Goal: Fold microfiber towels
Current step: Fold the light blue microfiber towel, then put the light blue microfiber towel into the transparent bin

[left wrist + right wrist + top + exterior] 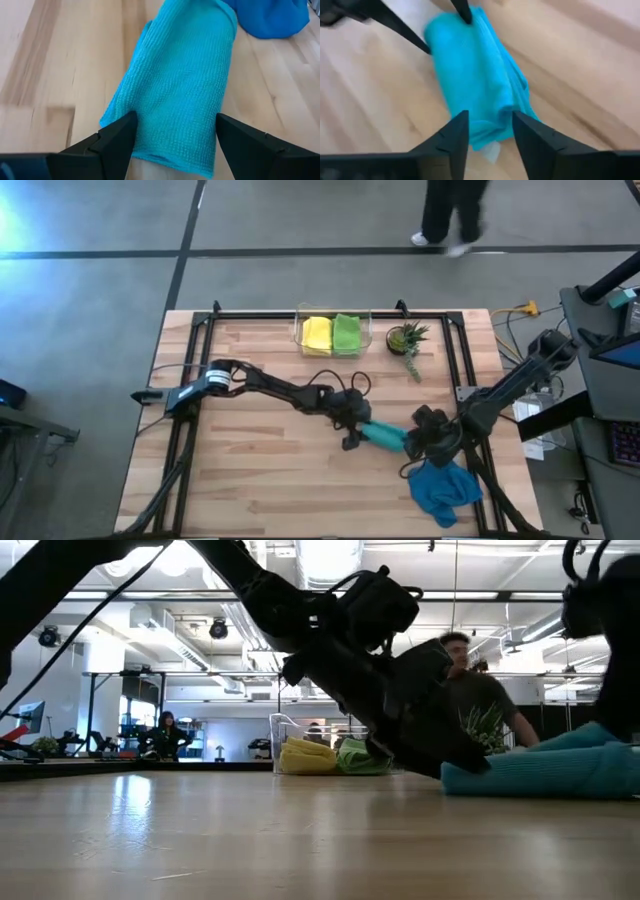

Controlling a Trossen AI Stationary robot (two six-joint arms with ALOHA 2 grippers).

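Pale butcher-block planks make up the table (250,460), which sits on a grey floor with a black frame round its edge. At the left gripper (175,137) the fingers (117,137) stand wide, one on each side of the near end of the teal towel (180,85), which lies folded into a long narrow strip on the wood; they straddle it without pinching, probably to steady or square that end. At the strip's other end the right gripper (487,132) has its fingers (455,132) set at a middling gap around the cloth's edge, with fabric between them. Whether they are clamping it or letting it go cannot be told.

In the overhead view the teal towel spans the short gap between the two grippers, right of the table's middle. The blue towel (445,490) lies crumpled just beside the right gripper, near the front right corner, seemingly waiting its turn. The yellow towel (317,334) and the lime green towel (346,334) sit folded side by side in a clear bin (300,320) at the back edge, likely the place for finished pieces. A small potted plant (406,340) stands near the bin.

The left arm reaches from its mount at the left edge, low and stretched across the middle. The right arm angles in from the right edge, bent down toward the cloth.
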